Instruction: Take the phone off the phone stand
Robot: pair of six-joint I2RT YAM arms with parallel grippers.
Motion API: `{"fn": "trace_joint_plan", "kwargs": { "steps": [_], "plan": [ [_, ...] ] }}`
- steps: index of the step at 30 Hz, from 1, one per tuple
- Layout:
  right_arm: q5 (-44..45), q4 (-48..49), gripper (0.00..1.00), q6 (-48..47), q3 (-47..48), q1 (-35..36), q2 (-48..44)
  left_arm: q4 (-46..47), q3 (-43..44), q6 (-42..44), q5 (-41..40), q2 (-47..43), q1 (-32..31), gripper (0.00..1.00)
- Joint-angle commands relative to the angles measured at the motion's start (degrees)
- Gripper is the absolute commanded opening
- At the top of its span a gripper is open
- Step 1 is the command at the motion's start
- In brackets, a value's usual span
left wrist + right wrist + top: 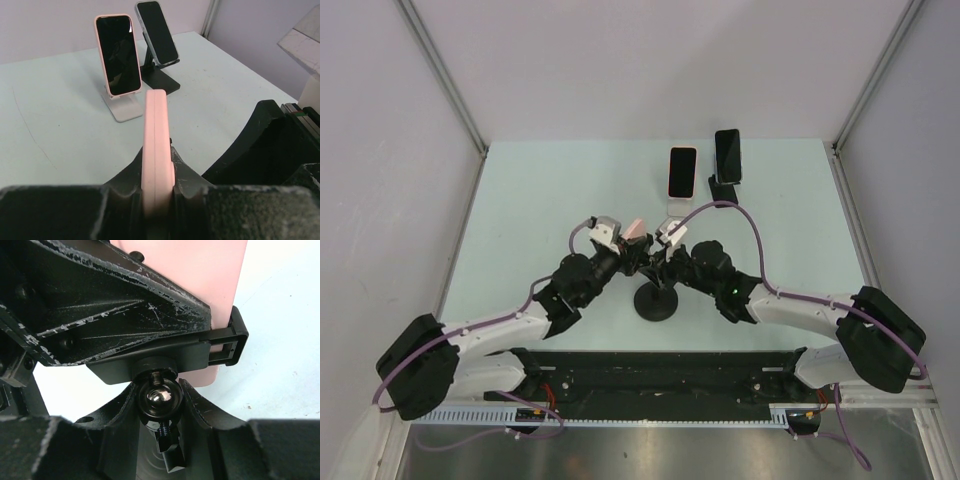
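Grippers meet in the top view: the left gripper (632, 245) holds the pink phone (636, 230), and the right gripper (658, 258) just below braces the black stand (657, 300). From the left wrist, fingers (127, 182) pinch the phone edge-on between them, set to pull. From the right wrist, fingers (115, 415) close around the stand's ball joint (159, 396) to hold it down. Above them the clamp (225, 342) grips the phone, which looks not yet free.

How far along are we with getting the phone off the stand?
Grips look done: the left gripper is shut on the pink phone by its edge, and the right gripper braces the stand at its ball joint. In hand: the pull; the clamp arm hooks the phone's side. Left: freeing the phone and lifting it clear.
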Motion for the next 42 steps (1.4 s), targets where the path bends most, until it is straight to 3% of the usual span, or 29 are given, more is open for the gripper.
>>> {"fn": "trace_joint_plan", "kwargs": {
  "steps": [1,6,17,27,36,42],
  "plan": [
    [10.09,4.55,0.00,1.30,-1.52,-3.36,-2.45,-9.85,-1.26,-3.24,0.56,-5.44,-1.53,0.00],
    [12.82,5.69,0.00,0.95,-3.19,-3.72,-3.24,-18.30,0.06,-4.12,-1.18,-8.86,-2.60,0.00],
    [19.14,4.72,0.00,-2.92,-5.39,0.23,-5.79,-33.16,11.29,-3.60,-22.35,-6.59,-1.80,0.00],
    [24.24,5.87,0.00,-4.85,-7.32,3.05,-6.58,-41.25,15.61,-5.62,-31.60,-5.27,-1.45,0.00],
    [24.95,6.31,0.00,-5.82,-8.56,3.31,-7.46,-44.33,16.23,-4.58,-34.77,-6.93,2.41,0.00],
    [17.49,5.87,0.00,-6.35,-8.73,2.61,-7.20,-40.13,14.13,1.04,-24.42,-10.36,5.75,0.00]
  ]
}}
